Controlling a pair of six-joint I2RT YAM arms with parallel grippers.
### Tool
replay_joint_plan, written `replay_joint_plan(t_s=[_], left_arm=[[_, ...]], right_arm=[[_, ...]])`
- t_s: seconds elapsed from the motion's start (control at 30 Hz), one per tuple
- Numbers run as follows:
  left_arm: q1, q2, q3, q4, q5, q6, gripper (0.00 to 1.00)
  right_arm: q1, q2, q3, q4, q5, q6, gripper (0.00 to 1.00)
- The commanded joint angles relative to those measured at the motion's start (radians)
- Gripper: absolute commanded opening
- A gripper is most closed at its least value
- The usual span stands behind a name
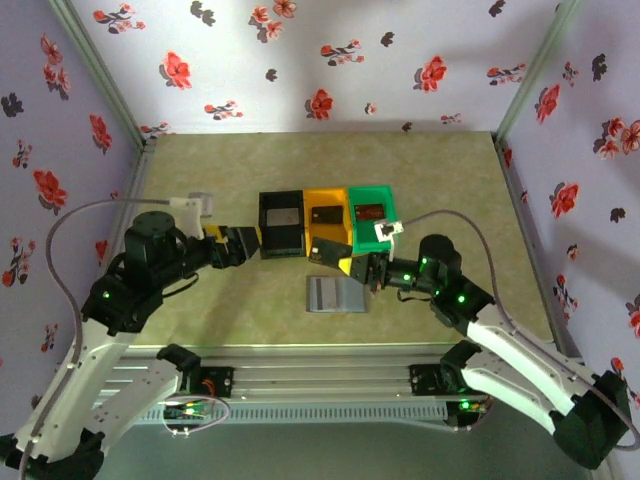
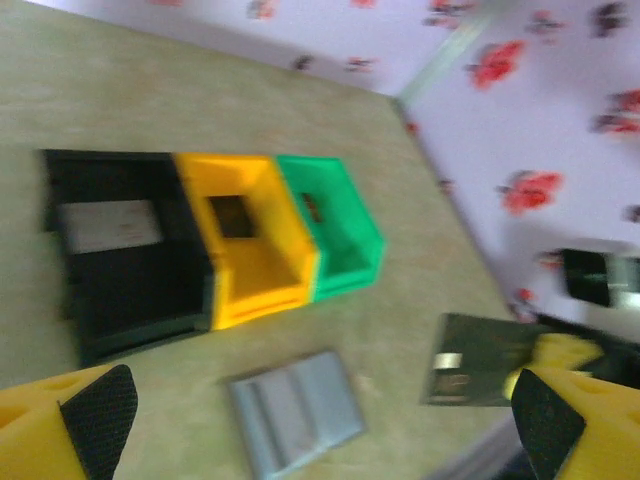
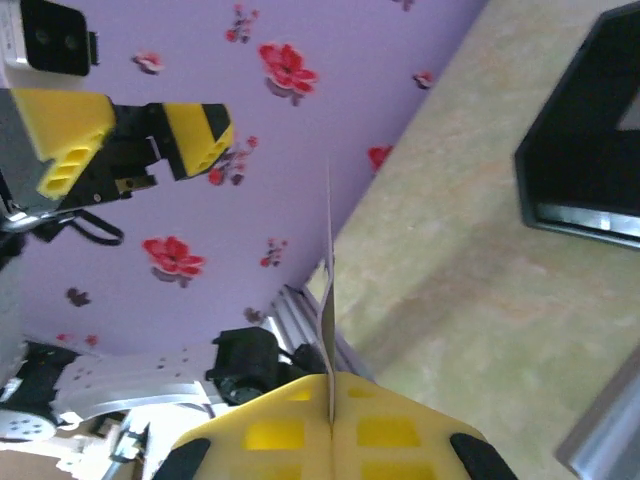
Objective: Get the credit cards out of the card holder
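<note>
The grey card holder [image 1: 335, 296] lies open and flat on the table in front of the bins; it is also in the left wrist view [image 2: 295, 410]. My right gripper [image 1: 347, 263] hovers well above it, shut on a dark credit card [image 1: 328, 250]. That card [image 3: 328, 300] stands edge-on between the closed yellow jaws [image 3: 330, 400], and its dark face [image 2: 485, 360] shows in the left wrist view. My left gripper [image 1: 248, 244] is open and empty beside the black bin, its fingertips [image 2: 95, 420] spread wide.
Three bins stand in a row behind the holder: black [image 1: 264, 215] with a light grey card [image 1: 283, 217], orange [image 1: 312, 200] with a dark card [image 1: 325, 214], green [image 1: 388, 205] with a reddish-brown card [image 1: 368, 212]. Flowered walls enclose the table.
</note>
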Motion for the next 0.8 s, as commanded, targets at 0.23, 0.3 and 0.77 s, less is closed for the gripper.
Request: replay_joint_plan(t_s=[0.23, 0.3, 0.77], left_arm=[[0.021, -0.035, -0.095, -0.073, -0.300, 0.117, 1.00], [0.021, -0.047, -0.131, -0.052, -0.317, 0.123, 1.00], [0.022, -0.082, -0.220, -0.028, -0.352, 0.121, 1.00]], right_arm=[[-0.107, 0.253, 0.398, -0.574, 0.083, -0.260, 0.00], [-0.125, 0.296, 0.440, -0.599, 0.077, -0.267, 0.00], [-0.150, 0.569, 0.707, -0.751, 0.202, -0.370, 0.00]])
